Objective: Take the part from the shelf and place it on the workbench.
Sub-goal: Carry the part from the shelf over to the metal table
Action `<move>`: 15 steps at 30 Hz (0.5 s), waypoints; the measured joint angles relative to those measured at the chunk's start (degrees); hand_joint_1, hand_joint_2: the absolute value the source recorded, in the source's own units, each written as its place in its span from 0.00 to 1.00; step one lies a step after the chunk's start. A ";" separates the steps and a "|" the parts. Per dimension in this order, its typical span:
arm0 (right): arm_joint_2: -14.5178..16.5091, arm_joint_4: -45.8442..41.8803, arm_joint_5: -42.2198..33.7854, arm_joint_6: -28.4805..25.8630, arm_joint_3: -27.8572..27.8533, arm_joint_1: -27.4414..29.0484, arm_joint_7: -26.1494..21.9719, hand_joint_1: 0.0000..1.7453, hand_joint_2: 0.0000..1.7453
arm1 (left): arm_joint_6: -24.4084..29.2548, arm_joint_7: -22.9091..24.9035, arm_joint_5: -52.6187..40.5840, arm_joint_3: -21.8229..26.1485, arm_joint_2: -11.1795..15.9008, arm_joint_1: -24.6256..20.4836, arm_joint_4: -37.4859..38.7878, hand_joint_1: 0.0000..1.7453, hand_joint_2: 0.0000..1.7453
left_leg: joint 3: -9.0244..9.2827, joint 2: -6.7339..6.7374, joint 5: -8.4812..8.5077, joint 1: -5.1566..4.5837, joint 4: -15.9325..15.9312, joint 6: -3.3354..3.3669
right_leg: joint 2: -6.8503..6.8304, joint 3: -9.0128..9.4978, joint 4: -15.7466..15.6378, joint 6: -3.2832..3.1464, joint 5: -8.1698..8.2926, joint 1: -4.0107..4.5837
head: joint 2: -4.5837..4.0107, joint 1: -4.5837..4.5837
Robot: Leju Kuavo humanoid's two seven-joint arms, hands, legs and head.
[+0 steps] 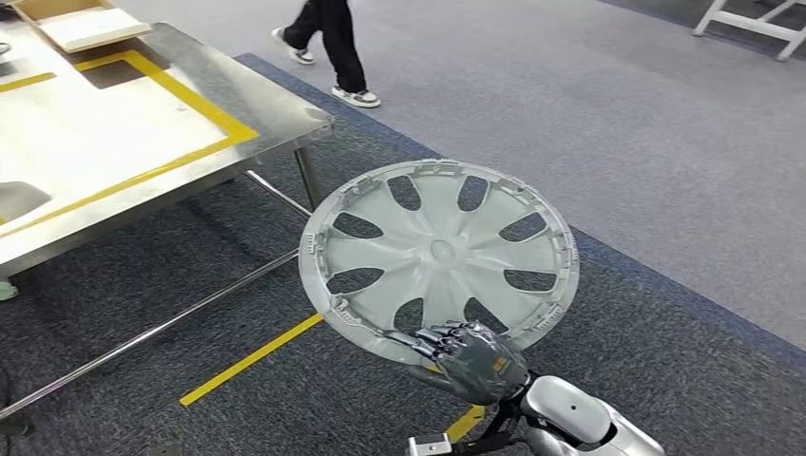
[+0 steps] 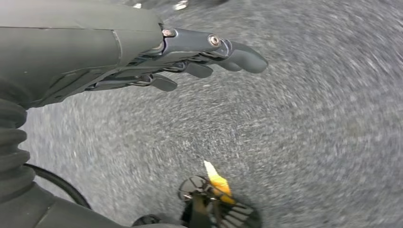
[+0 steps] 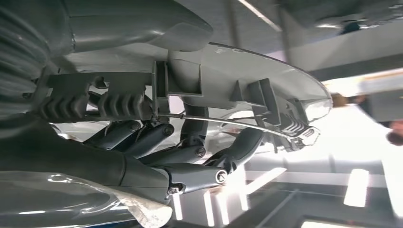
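A silver-grey wheel cover (image 1: 439, 258) with curved spokes hangs over the dark carpet, to the right of the workbench. My right hand (image 1: 469, 359) grips its near rim from below. The right wrist view shows the cover's ribbed edge (image 3: 266, 102) close up, with my dark fingers (image 3: 190, 154) curled around it. The steel workbench (image 1: 276, 104), marked with yellow tape lines, stands at the upper left. My left hand (image 2: 190, 57) hangs over the carpet, fingers stretched out and holding nothing.
A cardboard box (image 1: 81, 24) sits at the workbench's far corner. A person's legs (image 1: 328, 47) walk on the grey floor behind the bench. Yellow tape (image 1: 252, 359) crosses the carpet in front of me. A white frame (image 1: 751, 24) stands at the far right.
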 joint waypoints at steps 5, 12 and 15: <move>0.07 2.86 -1.61 2.74 0.08 -3.93 -1.46 1.00 1.00 | 0.32 -1.80 2.49 3.22 -0.74 0.42 0.01 0.00 1.00 | -0.94 -3.16 0.55 0.23 0.00 -1.37 | 2.01 3.88 -8.29 -0.51 2.44 -0.18 | 0.00 -0.04; 1.28 8.58 -3.42 3.95 -0.02 -9.01 -2.39 1.00 1.00 | -0.51 4.15 3.89 5.70 -2.26 1.01 0.02 0.00 1.00 | -7.58 4.13 -6.29 0.14 14.91 -3.15 | -3.66 4.93 -9.20 -1.39 2.51 -0.34 | 0.00 -0.80; 3.36 10.97 -3.37 3.93 0.46 -10.77 -2.19 1.00 1.00 | 2.51 8.77 4.23 6.00 -3.24 1.16 0.02 0.00 1.00 | -3.75 5.75 -1.83 0.16 7.72 -3.03 | -5.78 5.41 -9.17 -1.13 2.11 -0.30 | -0.01 -0.83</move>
